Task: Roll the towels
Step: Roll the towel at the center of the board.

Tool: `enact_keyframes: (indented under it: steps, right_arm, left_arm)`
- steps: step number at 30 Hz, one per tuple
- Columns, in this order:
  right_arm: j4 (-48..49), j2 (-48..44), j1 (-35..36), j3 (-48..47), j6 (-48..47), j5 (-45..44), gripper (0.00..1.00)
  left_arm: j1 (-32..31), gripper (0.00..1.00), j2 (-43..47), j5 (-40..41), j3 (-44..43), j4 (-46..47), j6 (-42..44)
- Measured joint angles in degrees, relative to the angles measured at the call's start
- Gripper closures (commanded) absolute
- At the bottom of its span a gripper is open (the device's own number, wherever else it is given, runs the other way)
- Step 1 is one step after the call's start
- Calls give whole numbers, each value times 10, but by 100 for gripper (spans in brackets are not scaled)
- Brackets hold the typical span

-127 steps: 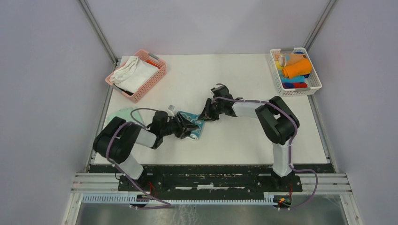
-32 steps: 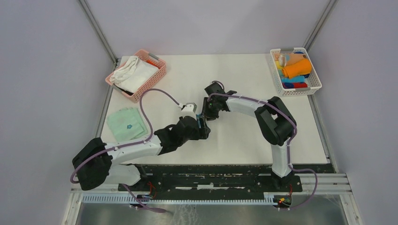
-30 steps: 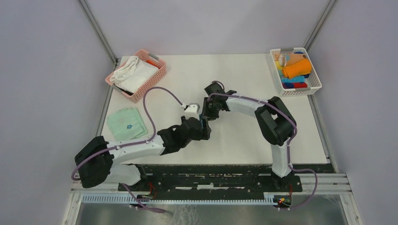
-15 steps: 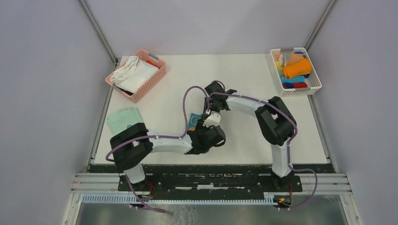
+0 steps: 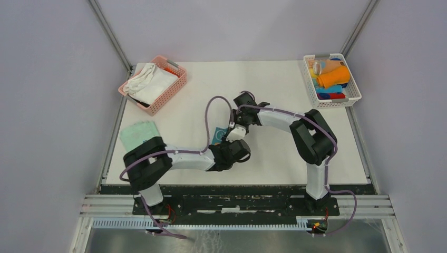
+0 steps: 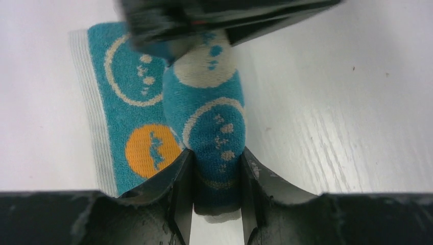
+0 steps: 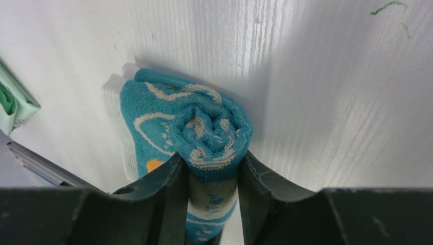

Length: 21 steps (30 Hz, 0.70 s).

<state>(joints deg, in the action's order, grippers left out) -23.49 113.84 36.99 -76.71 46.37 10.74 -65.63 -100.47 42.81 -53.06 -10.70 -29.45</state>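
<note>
Left wrist view shows the left gripper (image 6: pixel 217 176) now clenched on the near end of the teal terry towel with cream circles and an orange spot (image 6: pixel 204 112), having swung round from its side. The right gripper (image 7: pixel 212 171) pinches the far end. The roll lies mid-way across the white table (image 5: pixel 274 89) with one flap flat, so rolling looks unfinished. Both forearms reach low, nose to nose.
</note>
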Motion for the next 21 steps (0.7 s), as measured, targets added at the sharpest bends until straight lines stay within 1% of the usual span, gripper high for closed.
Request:
enact_keyframes:
  steps: [3, 5, 6, 7, 9, 13, 16, 18, 21]
  right_arm:
    - [33, -22, -8, 35, 8, 23, 46]
    - [68, -41, -16, 64, 16, 42, 41]
    - [81, -47, -19, 73, 20, 49, 39]
    - [105, -55, -24, 88, 27, 61, 38]
    - [142, -66, -33, 111, 43, 80, 35]
    - [214, -71, -45, 145, 76, 116, 32]
    - [261, -65, -45, 159, 100, 138, 31]
    - [290, -52, -45, 162, 114, 150, 32]
    - [320, -32, -45, 167, 128, 161, 38]
  left_arm:
    - [45, 87, 72, -97, 68, 57, -9]
    - [91, 87, 115, -180, 115, 106, -26]
    - [101, 87, 133, -219, 137, 132, -38]
    - [140, 87, 146, -259, 159, 159, -51]
    - [181, 87, 162, -328, 194, 211, -77]
    - [250, 88, 165, -454, 246, 309, -138]
    - [301, 87, 143, -549, 275, 389, -187]
    - [324, 87, 118, -596, 288, 440, -220]
    - [351, 83, 84, -646, 308, 513, -268]
